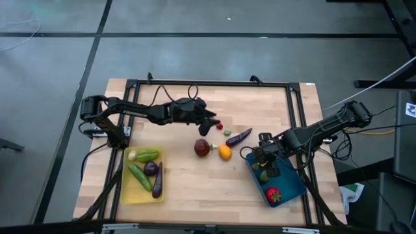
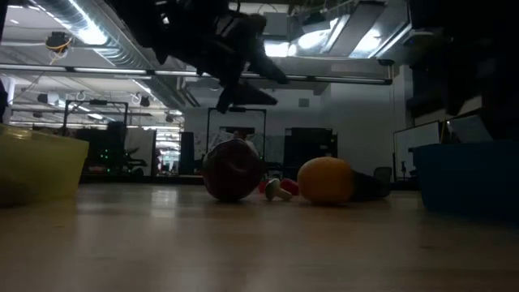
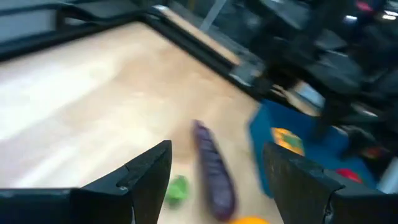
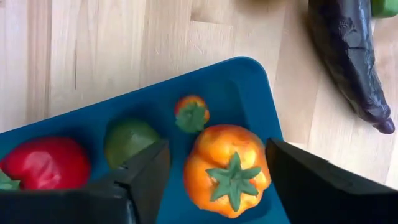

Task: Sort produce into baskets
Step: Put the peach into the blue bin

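Observation:
My left gripper (image 1: pixel 213 122) is open and empty, above the table's far middle; in its wrist view (image 3: pixel 217 155) it looks over a purple eggplant (image 3: pixel 213 168) and a small green piece (image 3: pixel 177 188). My right gripper (image 1: pixel 263 156) is open over the far end of the blue basket (image 1: pixel 291 185). Its fingers stand on either side of an orange pepper (image 4: pixel 229 169) that lies in the basket next to a tiny orange pepper (image 4: pixel 191 112), a green fruit (image 4: pixel 127 140) and a red pepper (image 4: pixel 46 163). The yellow basket (image 1: pixel 130 192) holds a green pepper, a cucumber and two eggplants.
A dark red apple (image 1: pixel 202 147), an orange (image 1: pixel 225 153), the eggplant (image 1: pixel 239 136), a small green piece (image 1: pixel 229 132) and a small red piece (image 1: pixel 220 126) lie on the wood between the baskets. A black frame (image 1: pixel 296 104) rims the table.

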Controlling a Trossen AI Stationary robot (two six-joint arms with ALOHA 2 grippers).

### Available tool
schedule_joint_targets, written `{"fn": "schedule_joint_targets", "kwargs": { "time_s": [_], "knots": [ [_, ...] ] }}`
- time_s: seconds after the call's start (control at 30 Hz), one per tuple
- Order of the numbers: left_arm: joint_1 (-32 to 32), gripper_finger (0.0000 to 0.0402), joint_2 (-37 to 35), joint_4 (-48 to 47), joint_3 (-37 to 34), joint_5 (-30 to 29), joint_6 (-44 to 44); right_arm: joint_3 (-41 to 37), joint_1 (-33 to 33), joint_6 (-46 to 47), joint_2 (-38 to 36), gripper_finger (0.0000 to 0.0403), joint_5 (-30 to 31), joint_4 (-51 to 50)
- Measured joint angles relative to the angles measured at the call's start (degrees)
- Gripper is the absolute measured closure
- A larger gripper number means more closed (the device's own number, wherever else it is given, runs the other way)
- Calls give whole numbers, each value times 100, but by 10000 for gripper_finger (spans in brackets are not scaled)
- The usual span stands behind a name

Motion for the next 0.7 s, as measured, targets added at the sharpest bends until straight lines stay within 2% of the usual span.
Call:
{"fn": "schedule_joint_targets", "kwargs": {
  "time_s": [0.2,0.47,0.7],
  "knots": [
    [292,155,9,-373,0,-564,87,2,0,-2,0,118,2,11],
    [516,155,41,-539,0,-794,114,4,0,-4,0,120,4,19],
    [550,155,599,-542,0,-1024,-9,4,0,-7,0,121,7,99]
  ]
}}
